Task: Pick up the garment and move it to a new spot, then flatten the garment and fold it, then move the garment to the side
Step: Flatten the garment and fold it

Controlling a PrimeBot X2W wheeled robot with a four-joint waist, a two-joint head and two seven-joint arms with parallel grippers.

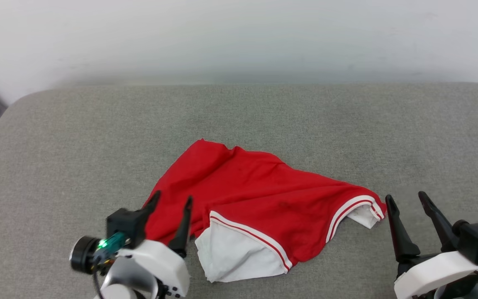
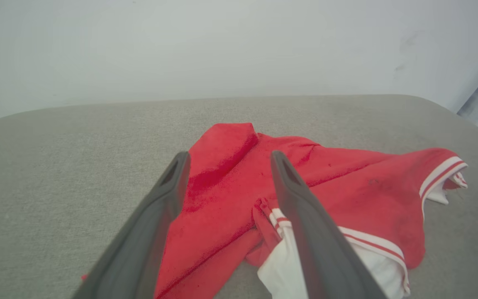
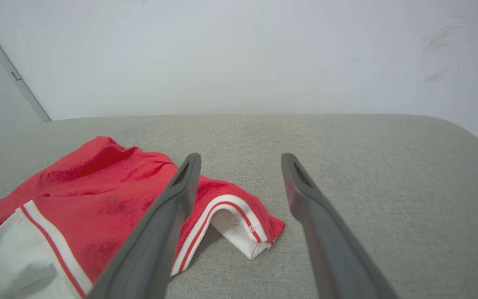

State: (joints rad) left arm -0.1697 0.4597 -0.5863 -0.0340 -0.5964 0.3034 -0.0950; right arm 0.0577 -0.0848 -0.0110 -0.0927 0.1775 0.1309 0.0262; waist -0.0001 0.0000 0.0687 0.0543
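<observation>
Left gripper (image 1: 172, 196) raised well above the table at near left, fingers spread, nothing pinched; tips over the red edge of the garment (image 1: 255, 187), no contact. Right gripper (image 1: 406, 196) also raised at near right, fingers likewise spread and empty, just beside the striped sleeve end, apart from it. Garment crumpled on the grey padded surface (image 1: 305, 116), near the front edge, between the two grippers. Red body rumpled, white sleeve (image 1: 230, 253) with red-white trim spilling toward the camera, second trimmed sleeve opening at the right. Lettering not visible. Pale wall (image 1: 239, 37) behind.
</observation>
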